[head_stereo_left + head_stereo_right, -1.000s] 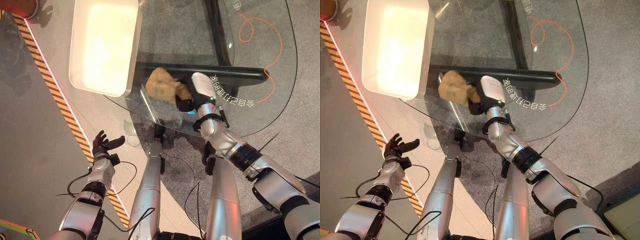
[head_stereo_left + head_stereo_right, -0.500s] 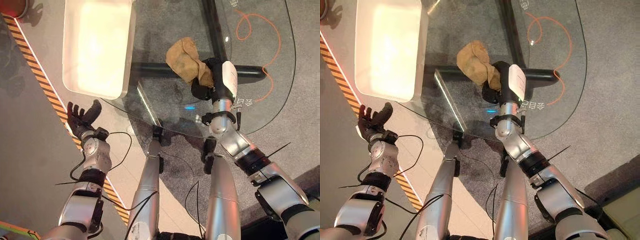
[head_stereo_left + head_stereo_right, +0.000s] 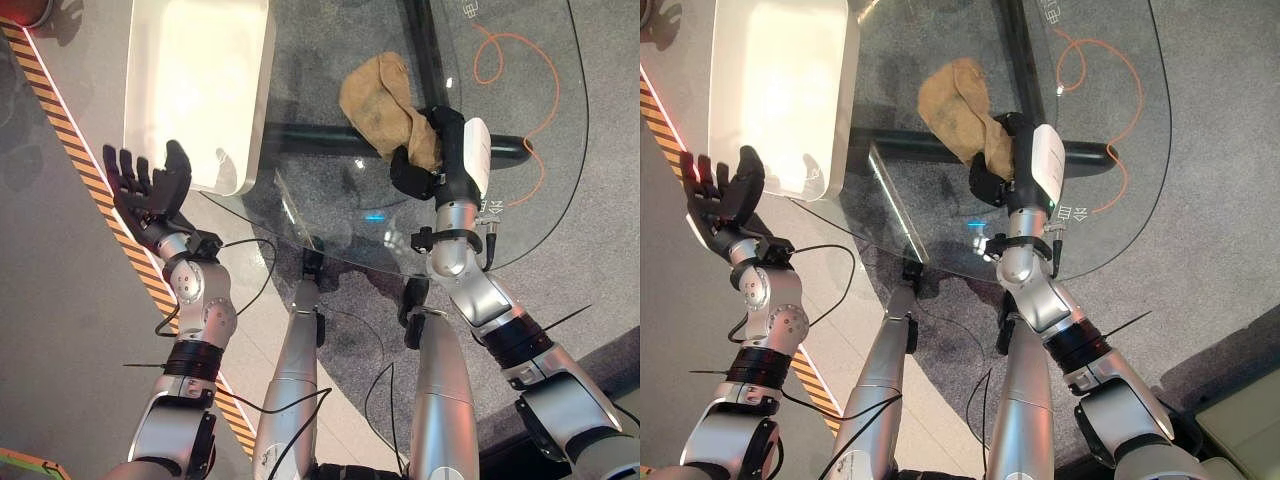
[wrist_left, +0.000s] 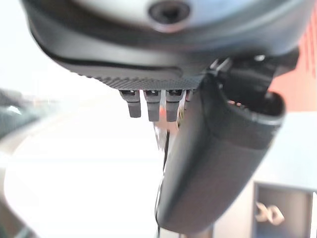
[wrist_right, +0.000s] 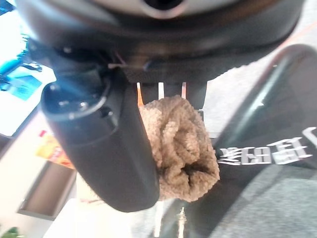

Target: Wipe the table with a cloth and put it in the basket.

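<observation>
A tan cloth (image 3: 382, 105) lies on the round glass table (image 3: 520, 230), bunched at one end inside my right hand (image 3: 440, 150). That hand is shut on the cloth; in the right wrist view the thumb (image 5: 104, 148) and curled fingers pinch the cloth (image 5: 181, 148). The loose end trails away from the hand toward the table's far side. A white basket (image 3: 195, 85) stands on the table's left part. My left hand (image 3: 150, 190) is raised off the table's left edge, near the basket's front corner, with its fingers (image 4: 148, 101) straight and holding nothing.
A black bar of the table's frame (image 3: 320, 138) shows through the glass under the cloth. An orange line (image 3: 520, 70) loops on the table's right part. A black-and-orange striped strip (image 3: 70, 150) runs along the floor at the left.
My right hand has dragged the cloth across the glass from near the basket toward the right and farther away. My left hand has risen from low by the floor strip up to the basket's corner.
</observation>
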You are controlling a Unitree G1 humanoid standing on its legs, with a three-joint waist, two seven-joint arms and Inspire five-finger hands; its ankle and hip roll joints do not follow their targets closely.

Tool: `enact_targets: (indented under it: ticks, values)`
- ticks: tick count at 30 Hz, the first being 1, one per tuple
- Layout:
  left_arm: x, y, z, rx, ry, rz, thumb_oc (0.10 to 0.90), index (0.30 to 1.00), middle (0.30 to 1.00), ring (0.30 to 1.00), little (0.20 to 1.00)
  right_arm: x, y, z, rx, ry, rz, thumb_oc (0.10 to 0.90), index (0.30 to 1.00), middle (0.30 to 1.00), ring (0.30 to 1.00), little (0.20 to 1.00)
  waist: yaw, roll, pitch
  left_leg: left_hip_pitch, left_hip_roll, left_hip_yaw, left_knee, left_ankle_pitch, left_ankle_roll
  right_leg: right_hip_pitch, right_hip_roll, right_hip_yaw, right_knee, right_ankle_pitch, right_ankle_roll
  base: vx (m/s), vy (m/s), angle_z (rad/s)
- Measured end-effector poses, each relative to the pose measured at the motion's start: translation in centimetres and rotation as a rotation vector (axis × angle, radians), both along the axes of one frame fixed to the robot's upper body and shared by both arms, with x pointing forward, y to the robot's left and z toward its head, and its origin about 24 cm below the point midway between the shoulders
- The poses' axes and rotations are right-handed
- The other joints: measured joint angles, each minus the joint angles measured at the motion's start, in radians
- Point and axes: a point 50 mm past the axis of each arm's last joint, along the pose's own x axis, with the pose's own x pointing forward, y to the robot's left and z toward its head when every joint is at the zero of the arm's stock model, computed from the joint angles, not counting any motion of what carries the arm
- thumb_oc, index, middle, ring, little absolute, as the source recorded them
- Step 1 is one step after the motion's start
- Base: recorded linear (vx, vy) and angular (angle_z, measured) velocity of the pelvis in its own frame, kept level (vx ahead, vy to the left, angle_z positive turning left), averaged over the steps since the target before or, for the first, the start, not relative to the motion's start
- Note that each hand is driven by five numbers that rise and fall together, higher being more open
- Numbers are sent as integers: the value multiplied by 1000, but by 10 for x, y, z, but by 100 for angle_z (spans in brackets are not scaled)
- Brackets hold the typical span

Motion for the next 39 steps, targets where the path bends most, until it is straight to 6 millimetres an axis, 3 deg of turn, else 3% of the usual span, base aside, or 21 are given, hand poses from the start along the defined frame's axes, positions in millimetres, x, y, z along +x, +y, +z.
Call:
enact_targets:
  ticks: [5, 10, 16, 27, 39]
  values:
    - [-6, -6, 13, 27, -83, -51, 800, 900, 900, 900, 900, -4, 2, 9, 17, -42, 31, 100, 300, 300, 300, 200, -2, -1, 0, 1, 1, -1, -2, -4, 5, 2, 0, -3, -1, 0, 0, 0, 0, 0]
    - [-9, -12, 17, 85, -117, -138, 800, 900, 900, 900, 900, -6, -2, 5, 16, -28, 34, 100, 300, 300, 300, 200, 1, -1, 0, 1, 1, -1, -2, -4, 5, 6, 0, -5, -6, 0, 0, 0, 0, 0]
    - [-6, -34, 20, 143, -156, -318, 800, 900, 900, 900, 900, -7, -1, -1, 1, 3, 70, 100, 300, 300, 300, 200, -1, -1, 0, 1, 1, -1, -2, -3, 4, 6, 0, -5, -8, 0, 0, 0, 0, 0]
    - [-2, -60, 18, 14, -209, -641, 800, 900, 900, 900, 900, -12, 7, 2, -38, -11, 143, 100, 300, 300, 300, 200, -13, -1, 0, 8, 1, -1, -5, -3, 4, 12, 0, -5, -7, 0, 1, 0, 0, 0]
    - [2, -82, 12, -147, -192, -805, 800, 900, 900, 900, 900, -16, 19, 2, -75, -8, 220, 100, 300, 300, 300, 200, -23, -1, 0, 17, 1, -1, -19, 3, 4, 15, -1, -5, -11, -2, 2, 0, 0, 0]
